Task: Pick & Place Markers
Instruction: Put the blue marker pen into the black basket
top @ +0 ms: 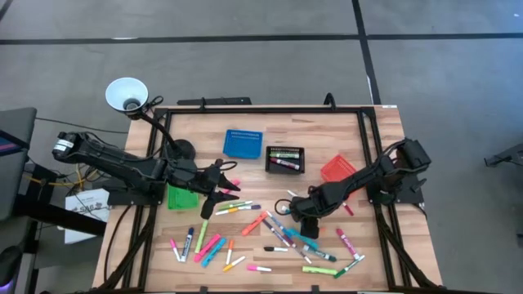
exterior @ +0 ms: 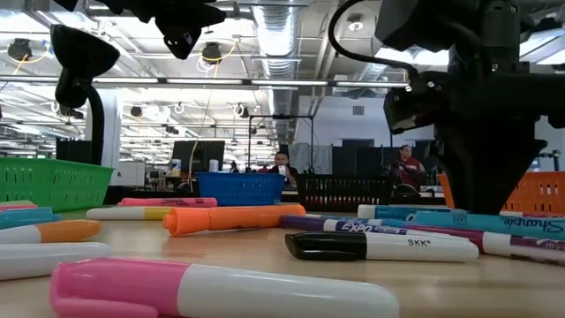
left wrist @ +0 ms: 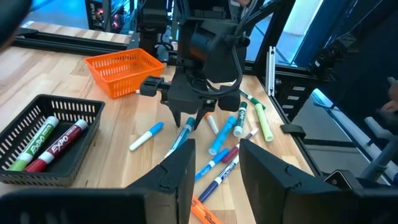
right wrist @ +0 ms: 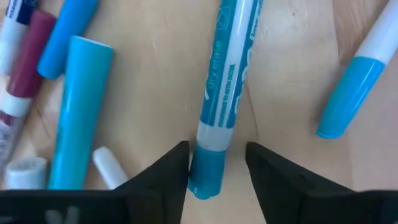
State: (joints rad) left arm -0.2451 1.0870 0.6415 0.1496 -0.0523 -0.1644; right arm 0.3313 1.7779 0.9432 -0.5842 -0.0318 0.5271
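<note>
Between right end effector (right wrist: 217,163) fingers: teal marker (right wrist: 227,93).

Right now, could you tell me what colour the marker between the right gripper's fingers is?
Teal-blue marker; the right wrist view shows it best.

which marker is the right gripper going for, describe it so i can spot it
Start at the orange plastic bin on the wooden table's right side. Just inboard of it the open right gripper straddles a blue dry-erase marker: its teal cap sits between the fingers, unlike the loose neighbours.
</note>
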